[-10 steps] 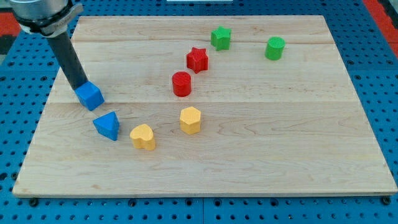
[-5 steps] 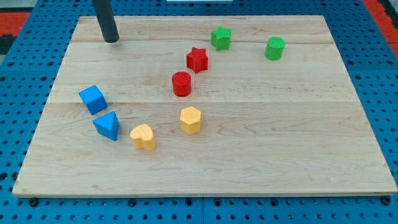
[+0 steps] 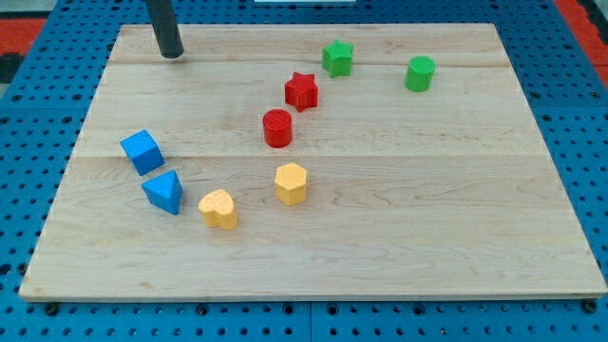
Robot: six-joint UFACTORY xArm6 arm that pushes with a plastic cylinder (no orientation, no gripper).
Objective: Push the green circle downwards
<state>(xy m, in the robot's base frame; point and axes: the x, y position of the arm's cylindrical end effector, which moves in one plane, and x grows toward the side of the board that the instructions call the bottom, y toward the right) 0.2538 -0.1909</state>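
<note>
The green circle (image 3: 420,73) stands near the board's top right. My tip (image 3: 172,54) rests on the board near its top left corner, far to the left of the green circle and touching no block. The rod rises out of the view's top. A green star (image 3: 337,58) sits left of the green circle.
A red star (image 3: 302,91) and a red circle (image 3: 277,128) sit near the board's middle. A yellow hexagon (image 3: 292,183) and a yellow heart (image 3: 219,209) lie below them. A blue cube (image 3: 142,151) and a blue triangle (image 3: 163,192) sit at the left. The wooden board (image 3: 456,228) lies on a blue pegboard.
My tip left the blue cube and moved up toward the board's top left corner, then shifted slightly further up. The blue cube moved slightly down and to the right.
</note>
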